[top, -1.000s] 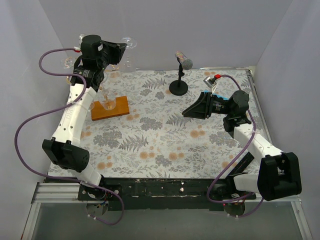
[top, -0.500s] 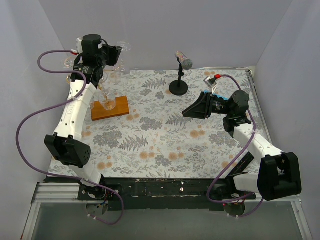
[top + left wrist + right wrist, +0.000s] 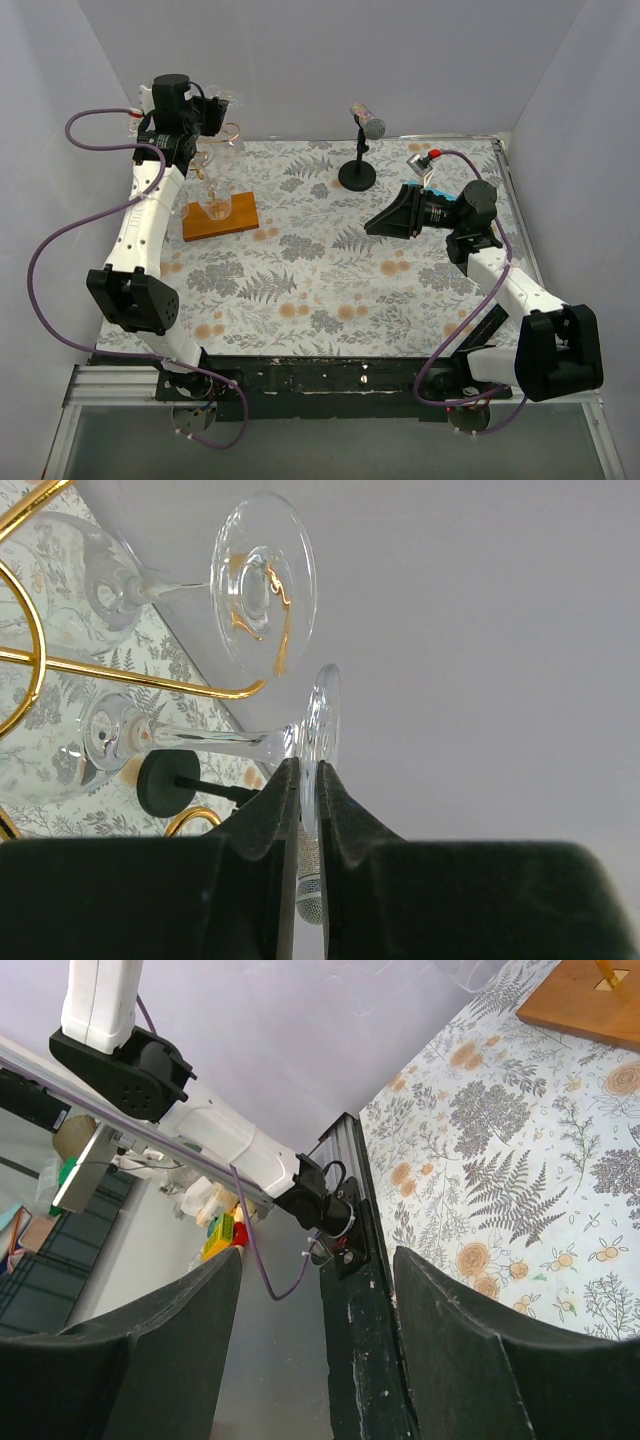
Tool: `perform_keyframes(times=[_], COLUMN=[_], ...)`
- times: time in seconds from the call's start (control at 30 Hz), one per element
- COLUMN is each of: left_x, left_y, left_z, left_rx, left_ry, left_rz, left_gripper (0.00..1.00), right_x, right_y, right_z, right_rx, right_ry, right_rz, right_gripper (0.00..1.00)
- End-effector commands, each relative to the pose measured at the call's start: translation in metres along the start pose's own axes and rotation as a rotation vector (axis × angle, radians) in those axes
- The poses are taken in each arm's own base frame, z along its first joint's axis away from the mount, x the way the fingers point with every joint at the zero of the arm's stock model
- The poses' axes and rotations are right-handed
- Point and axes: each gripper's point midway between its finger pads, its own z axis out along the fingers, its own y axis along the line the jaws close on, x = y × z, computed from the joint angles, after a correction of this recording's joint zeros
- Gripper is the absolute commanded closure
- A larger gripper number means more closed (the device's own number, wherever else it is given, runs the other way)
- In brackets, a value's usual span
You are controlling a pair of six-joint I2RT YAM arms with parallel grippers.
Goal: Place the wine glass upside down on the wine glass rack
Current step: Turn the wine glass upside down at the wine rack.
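At the far left corner of the table point(image 3: 330, 280), the left end effector point(image 3: 308, 780) is seen clamped on the thin edge of the foot of the wine glass point(image 3: 215, 740). The glass's long axis is carried sideways across the pads, stem first and bowl farthest away. A gold arm of the wine glass rack point(image 3: 235, 215) is seen just beside the stem and roughly parallel to it, between this glass and a second glass point(image 3: 262, 583) that seems to be hung there already. Whether the stem is inside a curl or only alongside cannot be told. From above, the held glass is largely lost against the wall and behind the wrist. Further right stands the microphone stand point(image 3: 357, 172). The right end effector point(image 3: 318, 1260) is held with its jaws apart and nothing between them, well away from the rack, so the left arm is judged the nearer.
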Motion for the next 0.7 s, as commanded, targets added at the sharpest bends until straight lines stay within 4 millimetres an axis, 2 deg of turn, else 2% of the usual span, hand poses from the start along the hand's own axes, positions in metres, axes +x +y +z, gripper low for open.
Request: perform_keyframes(times=[0.0, 0.67], left_x=[-0.022, -0.028], left_y=[-0.053, -0.049], left_z=[-0.047, -0.082], left_rx=[0.15, 0.186], left_ry=[-0.034, -0.042], left_rz=[-0.205, -0.233], left_gripper=[1.0, 1.0], right_x=[-0.007, -0.008], right_y=[0.004, 0.002], right_z=[0.0, 0.0], right_rx=[-0.002, 0.008], right_ry=[-0.013, -0.018], right_rz=[-0.059, -0.061], right_gripper=[0.3, 0.3])
